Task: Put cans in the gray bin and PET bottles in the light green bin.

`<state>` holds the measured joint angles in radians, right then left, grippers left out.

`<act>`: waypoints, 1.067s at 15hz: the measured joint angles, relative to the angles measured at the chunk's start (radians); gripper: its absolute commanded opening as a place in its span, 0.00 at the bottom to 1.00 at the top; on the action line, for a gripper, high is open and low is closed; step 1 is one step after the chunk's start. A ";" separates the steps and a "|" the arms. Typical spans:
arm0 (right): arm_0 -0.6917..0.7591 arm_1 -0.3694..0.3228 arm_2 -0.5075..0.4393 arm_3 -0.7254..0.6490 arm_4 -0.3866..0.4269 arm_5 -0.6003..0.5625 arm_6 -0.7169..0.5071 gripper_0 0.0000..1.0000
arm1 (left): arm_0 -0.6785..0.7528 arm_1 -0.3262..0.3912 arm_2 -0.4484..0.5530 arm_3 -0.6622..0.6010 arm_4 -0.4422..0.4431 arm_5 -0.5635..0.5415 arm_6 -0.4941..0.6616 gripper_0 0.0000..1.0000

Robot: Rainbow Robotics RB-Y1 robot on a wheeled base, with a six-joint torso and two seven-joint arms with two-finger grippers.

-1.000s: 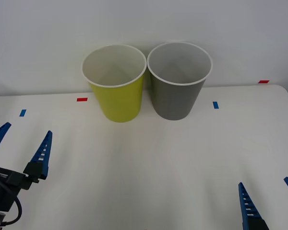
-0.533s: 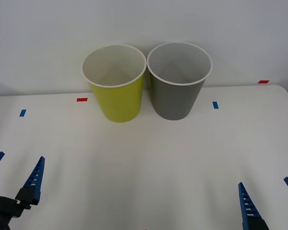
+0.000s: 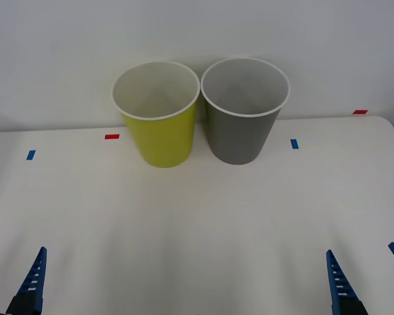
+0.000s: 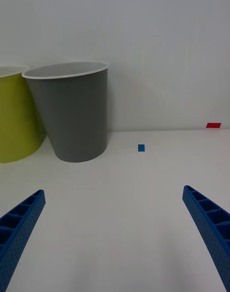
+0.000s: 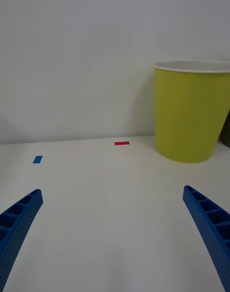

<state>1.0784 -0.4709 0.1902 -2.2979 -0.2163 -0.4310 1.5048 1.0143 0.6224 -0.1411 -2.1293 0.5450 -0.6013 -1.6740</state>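
The light green bin (image 3: 159, 131) and the gray bin (image 3: 241, 128) stand upright side by side at the back of the white table (image 3: 197, 223), rims nearly touching. Both show pale inner walls. Cans and PET bottles are out of view. My left gripper (image 5: 111, 191) is open over the near left of the table, well short of the light green bin (image 5: 191, 114). One of its blue fingers (image 3: 30, 282) sits at the front view's lower edge. My right gripper (image 3: 368, 272) is open at the near right, facing the gray bin (image 4: 72, 114), with nothing between its fingers.
Small tape marks lie on the table: a red one (image 3: 111, 136) and a blue one (image 3: 31, 155) on the left, a blue one (image 3: 294, 143) and a red one (image 3: 360, 111) on the right. A white wall rises just behind the bins.
My left gripper has drawn back toward the table's near edge, staying open. The right gripper and both bins have not moved.
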 measured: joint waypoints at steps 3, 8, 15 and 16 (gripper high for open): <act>0.000 0.000 0.000 0.000 0.000 0.000 0.000 1.00 | 0.051 -0.022 -0.001 0.000 -0.023 -0.029 -0.003 1.00; 0.000 0.000 0.000 0.000 0.000 0.000 0.000 1.00 | 0.102 -0.038 -0.005 0.000 -0.072 -0.044 0.002 1.00; 0.000 0.000 0.000 0.000 0.000 0.000 0.000 1.00 | 0.102 -0.038 -0.006 0.000 -0.073 -0.045 0.002 1.00; 0.000 0.000 0.000 0.000 0.000 0.000 0.000 1.00 | 0.102 -0.038 -0.006 0.000 -0.073 -0.045 0.002 1.00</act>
<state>1.0784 -0.4709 0.1902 -2.2979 -0.2163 -0.4310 1.5048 1.1167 0.5844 -0.1471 -2.1293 0.4724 -0.6459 -1.6721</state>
